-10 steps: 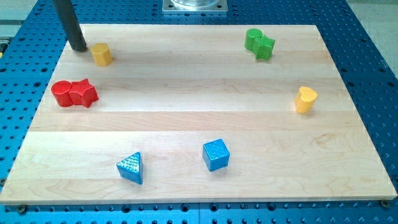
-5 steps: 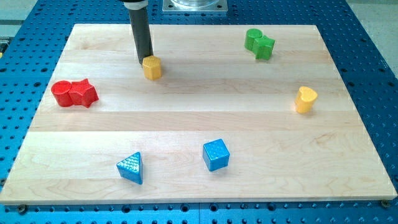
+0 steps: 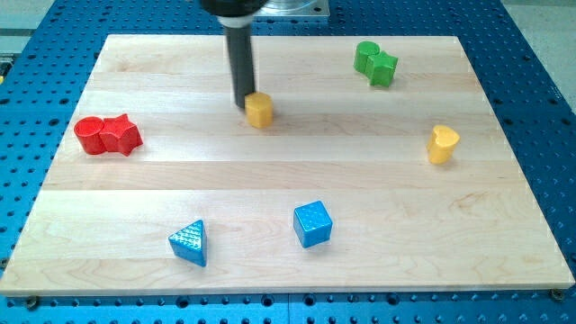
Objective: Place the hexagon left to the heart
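Shoving with my tip (image 3: 245, 105) pressed against the yellow hexagon (image 3: 259, 110) from the view's left, since the yellow heart (image 3: 442, 143) sits well apart toward the right desk (image 3: 288, 180) edge. No hand here, just a rod.

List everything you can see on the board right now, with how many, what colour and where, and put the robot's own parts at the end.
yellow hexagon: 1, yellow, upper middle of the board
yellow heart: 1, yellow, near the view's right edge
green blocks: 2, green, touching each other at the view's top right; exact shapes hard to make out
red blocks: 2, red, touching each other at the view's left
blue cube: 1, blue, lower middle
blue triangle: 1, blue, lower left of the cube
wooden board: 1, light wood, on a blue perforated table
my tip: 1, dark rod end, against the hexagon's left side
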`<state>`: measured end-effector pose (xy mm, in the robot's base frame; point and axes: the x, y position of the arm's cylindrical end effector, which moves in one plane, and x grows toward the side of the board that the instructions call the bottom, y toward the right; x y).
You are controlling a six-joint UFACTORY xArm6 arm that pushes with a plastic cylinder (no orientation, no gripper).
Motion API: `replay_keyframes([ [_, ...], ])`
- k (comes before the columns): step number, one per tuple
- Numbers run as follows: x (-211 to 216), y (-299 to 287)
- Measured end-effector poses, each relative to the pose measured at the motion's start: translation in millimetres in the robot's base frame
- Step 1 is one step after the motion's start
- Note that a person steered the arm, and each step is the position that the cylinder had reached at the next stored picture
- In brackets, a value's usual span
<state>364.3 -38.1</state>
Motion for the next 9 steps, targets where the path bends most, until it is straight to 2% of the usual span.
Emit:
replay_keyframes([
  [1,15.2,2.0],
  [2,4.1,-43.1],
  [3,1.9,-59.0],
  [4,28.7,26.5],
  [5,43.2,84.8],
  [6,27.9,40.9],
  [7,64.9,14.7],
  [8,83.7,79.2],
  [9,83.7,151.1],
])
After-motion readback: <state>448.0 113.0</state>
